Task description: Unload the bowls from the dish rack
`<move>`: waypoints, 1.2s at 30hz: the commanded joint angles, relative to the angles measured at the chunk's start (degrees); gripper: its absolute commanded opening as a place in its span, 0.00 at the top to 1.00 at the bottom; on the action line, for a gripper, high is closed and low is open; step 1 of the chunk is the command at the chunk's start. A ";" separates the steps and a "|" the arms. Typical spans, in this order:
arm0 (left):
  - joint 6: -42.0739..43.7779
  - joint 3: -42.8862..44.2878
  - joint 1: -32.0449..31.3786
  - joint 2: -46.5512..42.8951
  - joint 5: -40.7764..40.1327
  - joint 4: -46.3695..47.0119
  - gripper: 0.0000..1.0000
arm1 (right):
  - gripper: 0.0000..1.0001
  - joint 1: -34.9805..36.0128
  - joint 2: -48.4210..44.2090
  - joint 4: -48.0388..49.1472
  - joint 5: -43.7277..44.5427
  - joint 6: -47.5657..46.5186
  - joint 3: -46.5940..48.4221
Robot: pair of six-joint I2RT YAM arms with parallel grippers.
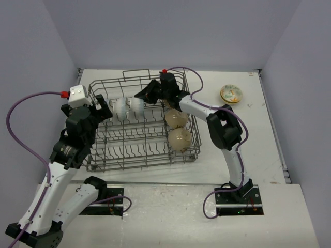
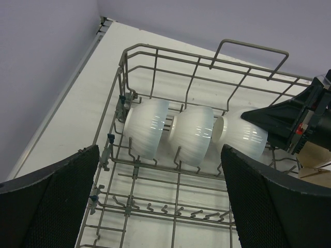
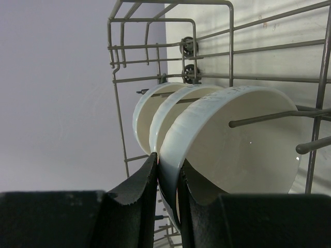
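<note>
Pinching a white bowl (image 3: 238, 139) inside the dish rack (image 2: 170, 51) is the right claw (image 3: 168, 165); left claw (image 1: 103, 109) gapes empty at nine o'clock.

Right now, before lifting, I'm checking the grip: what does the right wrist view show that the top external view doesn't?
Only the right wrist view: the black right gripper pinching the rim of the nearest white ribbed ceramic bowl, one finger inside, one outside. Only the top external view: the round yellow painted bowl on the white table, three beige ceramic bowls in the grey wire dish rack, and the left gripper, open. Both: the row of white bowls standing on edge in that rack.
</note>
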 commanded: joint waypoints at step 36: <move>1.49 -0.46 -0.12 0.52 -0.29 2.17 0.00 | 1.00 -19.70 -43.54 -21.51 23.33 -39.44 3.79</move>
